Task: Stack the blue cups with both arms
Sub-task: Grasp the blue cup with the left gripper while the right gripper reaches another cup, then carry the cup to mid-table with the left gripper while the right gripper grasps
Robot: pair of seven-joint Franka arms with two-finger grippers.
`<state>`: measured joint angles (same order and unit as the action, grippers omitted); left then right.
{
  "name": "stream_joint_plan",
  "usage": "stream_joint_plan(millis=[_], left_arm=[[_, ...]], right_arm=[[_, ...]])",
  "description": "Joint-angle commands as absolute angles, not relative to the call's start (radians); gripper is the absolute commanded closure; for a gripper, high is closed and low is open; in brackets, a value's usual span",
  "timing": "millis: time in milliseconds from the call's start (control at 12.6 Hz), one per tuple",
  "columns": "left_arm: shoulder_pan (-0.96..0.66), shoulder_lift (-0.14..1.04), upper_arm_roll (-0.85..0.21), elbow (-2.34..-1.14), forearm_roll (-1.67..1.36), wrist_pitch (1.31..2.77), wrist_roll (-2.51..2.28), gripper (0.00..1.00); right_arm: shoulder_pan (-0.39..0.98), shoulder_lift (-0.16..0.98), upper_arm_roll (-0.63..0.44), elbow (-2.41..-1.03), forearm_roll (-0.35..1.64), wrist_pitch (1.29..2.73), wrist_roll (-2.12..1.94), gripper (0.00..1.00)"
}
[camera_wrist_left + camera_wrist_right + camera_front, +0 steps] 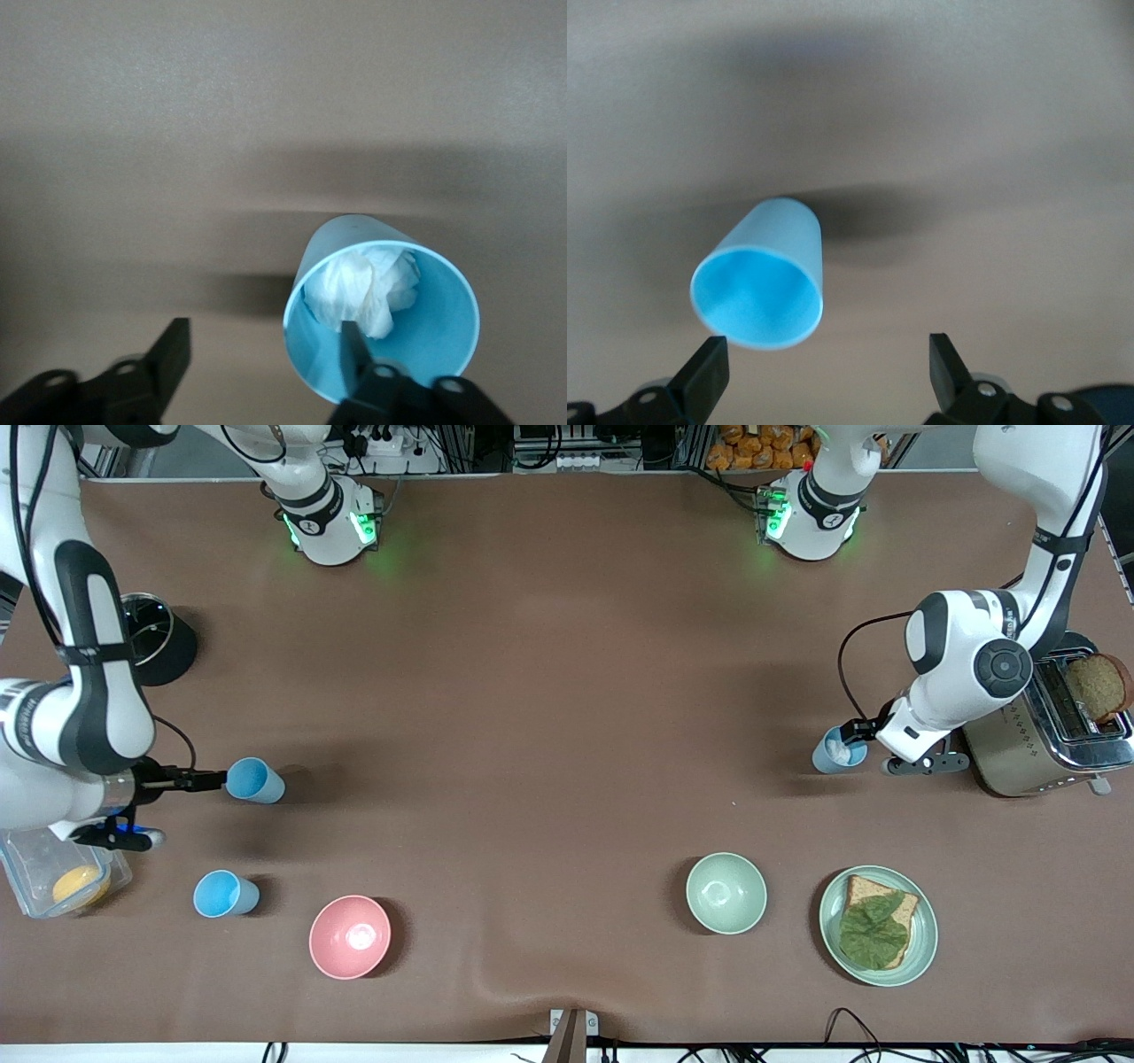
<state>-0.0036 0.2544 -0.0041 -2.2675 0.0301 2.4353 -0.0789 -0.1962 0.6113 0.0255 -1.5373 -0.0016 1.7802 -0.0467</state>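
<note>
At the right arm's end of the bench [549, 691], a bright blue cup [255, 780] is seen at the right tool [205, 780], whose fingers are spread wide with the cup by one fingertip [709, 372]. A second blue cup [225, 893] stands nearer the front camera, beside a pink bowl [349, 936]. Toward the left arm's end, a paler cup [834, 750] holding crumpled white paper [368, 285] is met by the left tool [858, 732]: fingers wide, one [353, 345] inside the rim, one outside. A toaster [1045, 731] stands beside it.
</note>
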Motion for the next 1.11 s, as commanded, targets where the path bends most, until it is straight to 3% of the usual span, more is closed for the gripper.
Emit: stream_joint_plan(millis=[0, 238, 397, 476, 556, 635, 873, 1032], left_arm=[[0.002, 0.27, -0.012, -2.26, 0.011, 2.457, -0.057, 1.0], [-0.009, 0.265, -0.015, -2.255, 0.011, 2.473, -0.058, 1.0], [-0.002, 0.243, -0.079, -2.241, 0.0, 2.473, -0.101, 1.0], [-0.008, 0.235, -0.118, -2.234, -0.021, 2.471, -0.164, 1.0], [-0.008, 0.23, -0.167, -2.215, -0.023, 2.465, -0.24, 1.0], [-0.009, 0.232, -0.233, -2.189, -0.023, 2.464, -0.353, 1.0], [-0.044, 0.273, -0.434, -2.097, -0.023, 2.457, -0.724, 1.0], [-0.177, 0.337, -0.453, -2.034, -0.009, 2.457, -0.945, 1.0]], right_arm=[[-0.218, 0.675, 0.038, -1.52, 0.003, 1.83, -0.051, 0.0], [-0.213, 0.69, 0.04, -1.577, 0.005, 1.853, -0.052, 0.0], [-0.21, 0.69, 0.041, -1.623, 0.006, 1.893, -0.052, 0.0], [-0.213, 0.69, 0.041, -1.65, 0.006, 1.92, -0.052, 0.06], [-0.212, 0.689, 0.041, -1.66, 0.006, 1.933, -0.051, 0.62], [-0.216, 0.687, 0.043, -1.66, 0.012, 1.93, -0.051, 1.0], [-0.21, 0.681, 0.043, -1.66, 0.028, 1.921, -0.049, 1.0], [-0.209, 0.673, 0.044, -1.66, 0.028, 1.908, -0.051, 1.0]])
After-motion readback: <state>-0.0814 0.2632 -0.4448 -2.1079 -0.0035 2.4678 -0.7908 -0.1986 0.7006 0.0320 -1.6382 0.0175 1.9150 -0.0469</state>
